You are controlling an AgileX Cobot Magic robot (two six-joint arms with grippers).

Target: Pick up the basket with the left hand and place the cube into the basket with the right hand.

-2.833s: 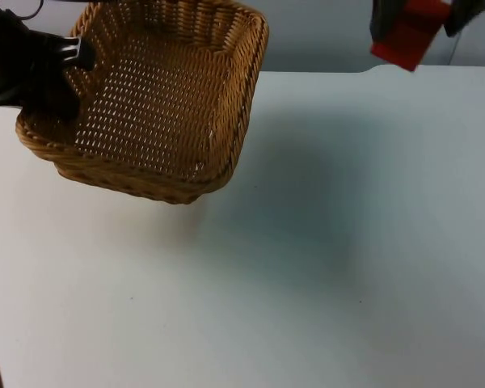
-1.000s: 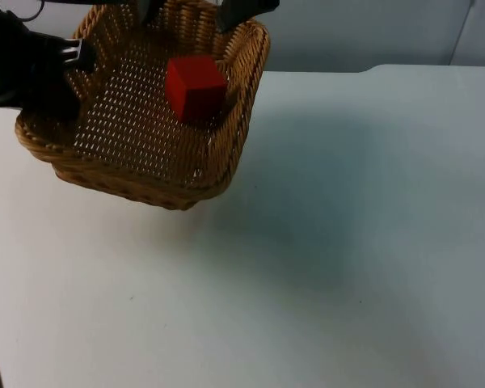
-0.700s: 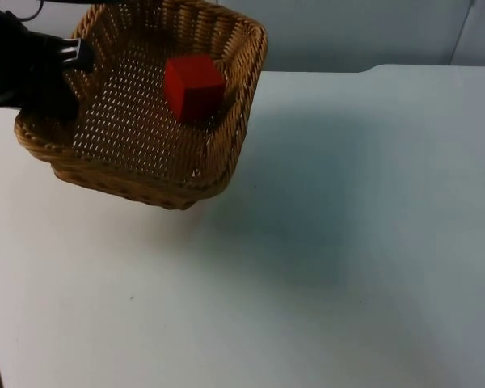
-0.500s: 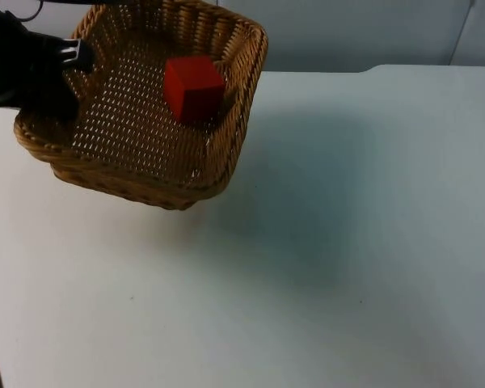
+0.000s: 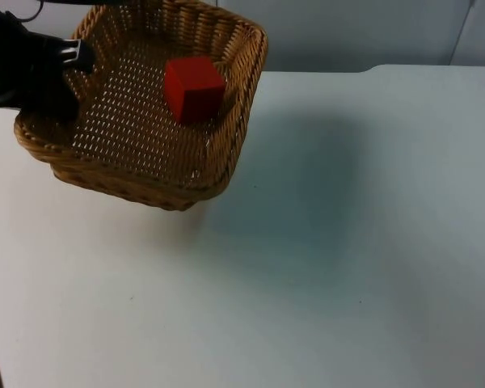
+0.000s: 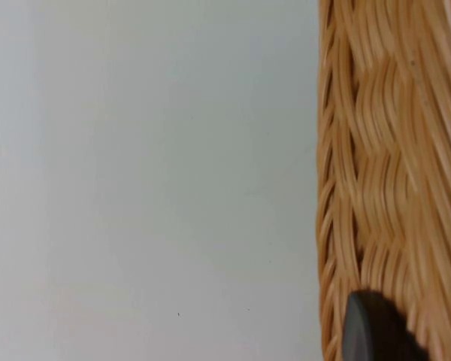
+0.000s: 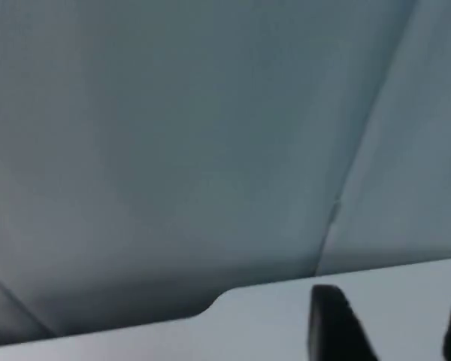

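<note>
One cube (image 5: 193,88) inside basket (image 5: 137,174), left gripper (image 5: 61,77) at rim.

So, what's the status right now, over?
Left gripper shut on wicker basket, held above the table. Red cube inside it. Right gripper open, facing the partition wall. Nothing in the way.

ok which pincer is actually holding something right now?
The left pincer: it grips the basket by its rim, with the red cube lying inside. The right pincer is open, nothing between its fingers, facing the partition wall.
</note>
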